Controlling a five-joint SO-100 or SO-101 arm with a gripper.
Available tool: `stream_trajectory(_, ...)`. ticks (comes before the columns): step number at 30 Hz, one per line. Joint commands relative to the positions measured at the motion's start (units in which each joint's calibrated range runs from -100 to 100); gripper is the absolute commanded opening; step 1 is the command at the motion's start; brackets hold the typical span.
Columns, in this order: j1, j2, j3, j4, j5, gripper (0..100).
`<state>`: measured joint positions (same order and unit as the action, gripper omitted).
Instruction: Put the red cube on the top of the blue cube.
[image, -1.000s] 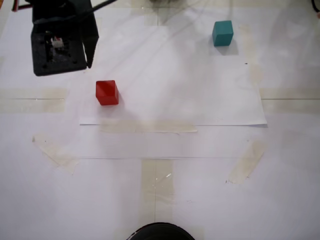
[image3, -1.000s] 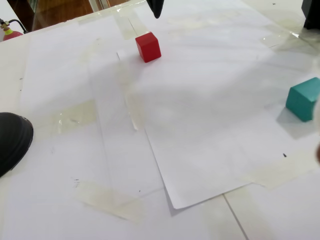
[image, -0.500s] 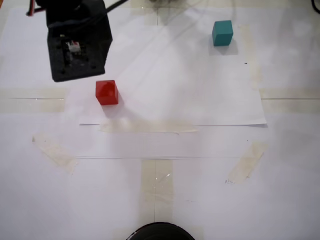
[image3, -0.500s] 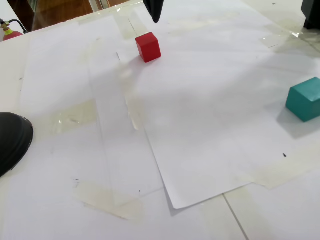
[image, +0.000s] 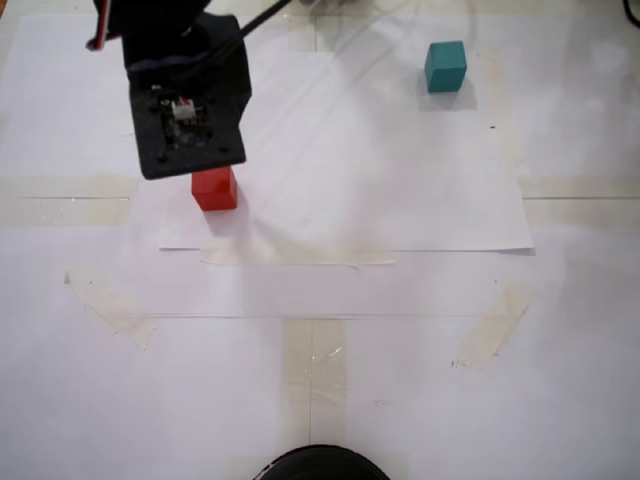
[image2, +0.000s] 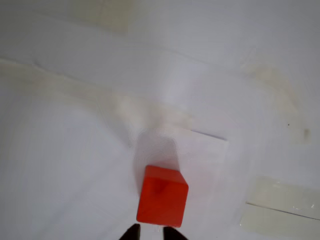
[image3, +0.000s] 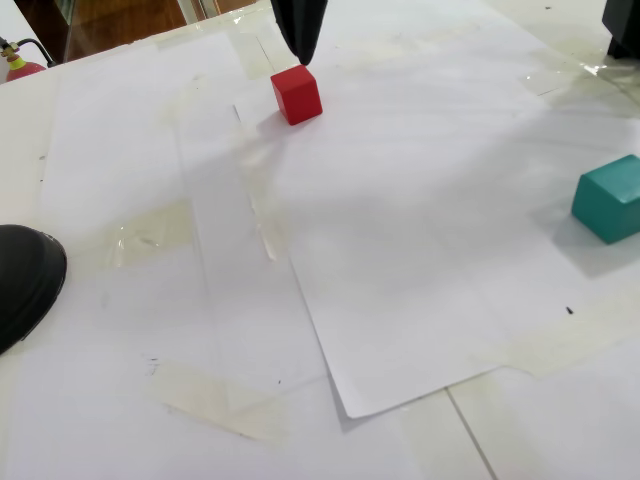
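Two dark fingertips (image2: 133, 232) poke in at the bottom edge of the wrist view, a narrow gap between them, and just ahead sits the red cube (image2: 163, 196), free on the paper. The hand (image3: 300, 52) hovers directly above the cube in a fixed view; it grips nothing, and the tips look close together, too close to straddle the cube as they stand. The blue cube (image: 445, 66), really teal, sits well apart, toward the upper right in a fixed view.

The step in hand appears to be the reach for the red cube. To do it well, the fingers likely need to spread wider than the cube, line up square with two opposite faces, and drop straight down so neither tip nudges it sideways on the smooth paper.

White paper sheets (image: 400, 200), fixed with strips of clear tape (image3: 145, 232), cover the counter (image3: 560, 440). A dark rounded object (image3: 25, 285) sits at its near edge.
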<state>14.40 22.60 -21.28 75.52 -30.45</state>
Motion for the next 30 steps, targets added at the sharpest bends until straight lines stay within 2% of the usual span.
stream_trajectory(1, 0.4, -8.4, -0.2, 0.2, -0.6, 17)
stream_trajectory(8, -0.9, -9.1, 0.6, 1.4, -2.3, 25)
stream_trajectory(18, -1.9, -10.4, 10.2, -5.4, -2.6, 27)
stream_trajectory(30, -2.1, -7.0, 10.3, -9.4, -1.7, 28)
